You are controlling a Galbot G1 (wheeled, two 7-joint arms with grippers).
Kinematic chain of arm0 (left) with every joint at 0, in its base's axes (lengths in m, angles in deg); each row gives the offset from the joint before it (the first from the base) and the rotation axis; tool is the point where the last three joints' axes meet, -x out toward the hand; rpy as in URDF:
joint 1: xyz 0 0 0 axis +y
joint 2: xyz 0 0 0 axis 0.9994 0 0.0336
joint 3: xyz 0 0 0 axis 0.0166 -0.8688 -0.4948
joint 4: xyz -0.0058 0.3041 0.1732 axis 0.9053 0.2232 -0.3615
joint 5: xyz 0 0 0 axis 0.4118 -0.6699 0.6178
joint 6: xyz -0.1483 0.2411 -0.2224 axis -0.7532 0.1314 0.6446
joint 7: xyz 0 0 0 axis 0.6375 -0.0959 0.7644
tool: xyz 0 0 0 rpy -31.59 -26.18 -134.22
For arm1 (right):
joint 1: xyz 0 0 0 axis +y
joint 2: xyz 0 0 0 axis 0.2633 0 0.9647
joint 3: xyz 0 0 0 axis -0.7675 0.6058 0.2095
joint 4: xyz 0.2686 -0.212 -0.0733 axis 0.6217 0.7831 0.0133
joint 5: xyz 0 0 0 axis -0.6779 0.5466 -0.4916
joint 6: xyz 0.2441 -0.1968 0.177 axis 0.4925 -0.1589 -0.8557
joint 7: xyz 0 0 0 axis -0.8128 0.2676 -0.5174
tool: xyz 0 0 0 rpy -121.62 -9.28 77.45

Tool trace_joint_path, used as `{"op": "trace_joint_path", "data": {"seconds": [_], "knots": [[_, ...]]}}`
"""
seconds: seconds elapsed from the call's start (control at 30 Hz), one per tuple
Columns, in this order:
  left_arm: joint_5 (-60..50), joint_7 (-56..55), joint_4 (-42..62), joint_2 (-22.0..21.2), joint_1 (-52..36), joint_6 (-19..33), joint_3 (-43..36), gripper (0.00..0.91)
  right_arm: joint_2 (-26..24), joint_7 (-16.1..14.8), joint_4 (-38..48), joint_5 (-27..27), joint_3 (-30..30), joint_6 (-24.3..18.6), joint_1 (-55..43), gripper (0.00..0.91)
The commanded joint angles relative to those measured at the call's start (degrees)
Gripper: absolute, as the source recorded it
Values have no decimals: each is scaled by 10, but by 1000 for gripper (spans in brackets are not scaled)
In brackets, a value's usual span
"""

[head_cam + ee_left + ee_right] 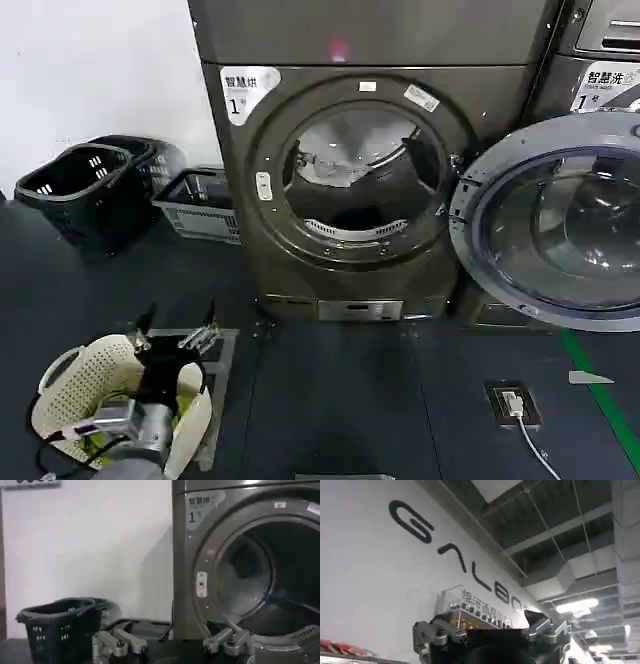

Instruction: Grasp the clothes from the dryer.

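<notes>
baskets [90,185] left of dryer [360,180], door [555,220] right

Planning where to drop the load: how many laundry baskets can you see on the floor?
4, maybe more hidden: two dark baskets by the wall, a grey crate-style basket beside the dryer, and a cream basket under the open left pincer.

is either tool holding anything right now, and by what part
Nothing is held. The left tool hangs open and empty above the pale basket, short of the dryer. The right tool is open and empty too.
</notes>
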Motion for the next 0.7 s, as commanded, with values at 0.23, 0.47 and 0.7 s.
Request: {"op": "trace_joint_path", "data": {"seconds": [0.23, 0.47, 0.7], "knots": [[23, 2, -25, 9, 6, -1, 35, 907, 7, -13, -6, 1, 10, -17, -3, 907], [33, 6, -31, 13, 7, -3, 45, 907, 8, -9, -3, 1, 14, -20, -8, 907], [31, 8, -31, 7, 10, -2, 41, 907, 7, -10, -2, 0, 15, -23, -8, 907]]}}
